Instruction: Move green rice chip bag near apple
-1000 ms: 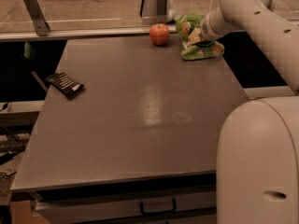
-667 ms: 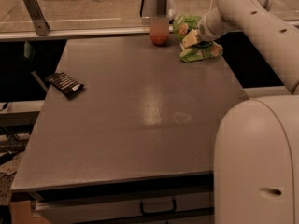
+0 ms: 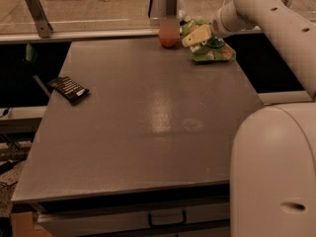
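The green rice chip bag [image 3: 213, 51] lies crumpled at the far right corner of the grey table [image 3: 148, 117]. The red-orange apple [image 3: 169, 35] sits just left of it at the far edge and looks smeared. My gripper [image 3: 197, 35] hangs at the bag's upper left corner, between bag and apple, on the white arm [image 3: 256, 9] that reaches in from the right. The gripper hides part of the bag's top.
A small flat black packet [image 3: 69, 89] lies near the table's left edge. A metal bracket [image 3: 37, 13] and a rail stand behind the table. My white base [image 3: 274, 172] fills the lower right. A drawer handle [image 3: 165, 218] shows below the front edge.
My gripper has opened wider and risen slightly. The bag has stayed at the far right corner. The apple now looks smeared upward.
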`<state>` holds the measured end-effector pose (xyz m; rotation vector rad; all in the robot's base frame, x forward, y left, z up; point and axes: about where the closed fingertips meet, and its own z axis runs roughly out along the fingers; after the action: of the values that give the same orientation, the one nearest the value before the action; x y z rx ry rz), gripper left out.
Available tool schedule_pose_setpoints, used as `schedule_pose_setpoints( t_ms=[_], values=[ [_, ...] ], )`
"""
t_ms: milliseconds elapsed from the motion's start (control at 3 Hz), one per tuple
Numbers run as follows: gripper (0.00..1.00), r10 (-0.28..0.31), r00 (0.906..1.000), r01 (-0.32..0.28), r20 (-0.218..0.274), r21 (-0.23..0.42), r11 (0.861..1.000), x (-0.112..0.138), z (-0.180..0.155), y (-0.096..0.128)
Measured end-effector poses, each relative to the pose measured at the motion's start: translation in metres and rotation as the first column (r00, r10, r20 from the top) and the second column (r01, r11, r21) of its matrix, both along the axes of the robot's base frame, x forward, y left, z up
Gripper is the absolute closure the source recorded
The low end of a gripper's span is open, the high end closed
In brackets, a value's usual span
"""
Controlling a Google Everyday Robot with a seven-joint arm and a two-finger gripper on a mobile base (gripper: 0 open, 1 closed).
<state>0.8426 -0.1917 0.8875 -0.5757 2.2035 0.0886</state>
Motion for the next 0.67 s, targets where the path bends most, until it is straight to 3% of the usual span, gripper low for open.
schedule_pose_setpoints(
  t_ms=[333, 667],
  values=[
    [0.0, 0.027, 0.994, -0.028, 0.106, 0.01, 1.0, -0.017, 0.04, -0.021],
    [0.0, 0.095, 0.9813, -0.108, 0.167, 0.067, 0.992, -0.057, 0.071, -0.038]
  ],
)
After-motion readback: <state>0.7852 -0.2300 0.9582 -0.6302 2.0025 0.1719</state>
